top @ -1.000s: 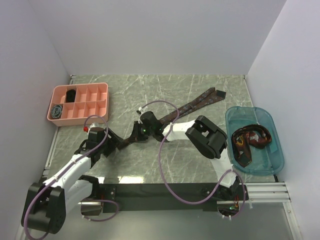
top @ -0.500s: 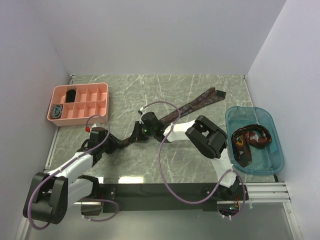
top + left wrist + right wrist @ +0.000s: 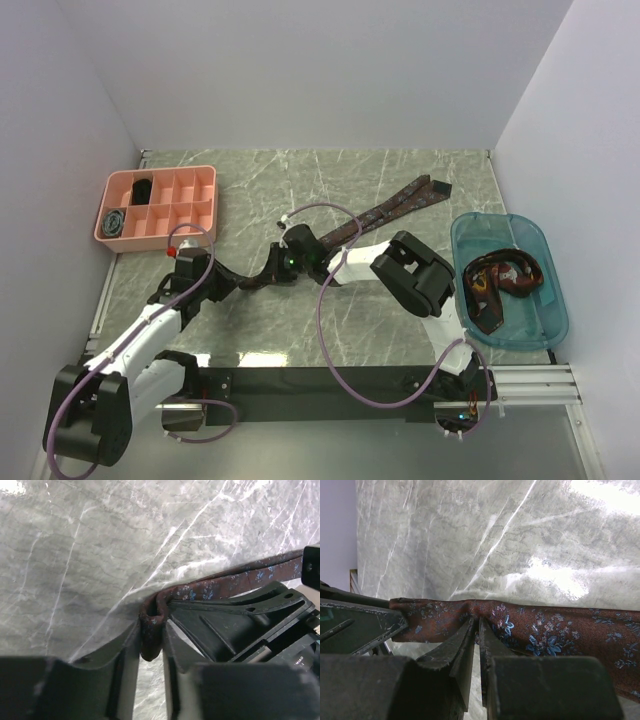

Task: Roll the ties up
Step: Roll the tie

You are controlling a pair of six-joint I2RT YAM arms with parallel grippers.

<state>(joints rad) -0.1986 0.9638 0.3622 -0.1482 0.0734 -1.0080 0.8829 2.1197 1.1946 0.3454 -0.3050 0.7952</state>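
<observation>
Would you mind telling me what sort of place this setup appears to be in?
Probably a robot test booth, not a home: plain white walls box in a marble-patterned table, with a pink divided tray and a blue bin of ties laid out.

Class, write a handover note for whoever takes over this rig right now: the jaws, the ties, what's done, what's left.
Left jaws: shut on the near end of the brown tie.
Right jaws: shut on the same tie, just beyond.
Tie lies unrolled, stretched toward the far right of the table.
Done: black coil and grey-blue coil in the pink tray.
Left: roll this tie, then probably the ties in the blue bin.
</observation>
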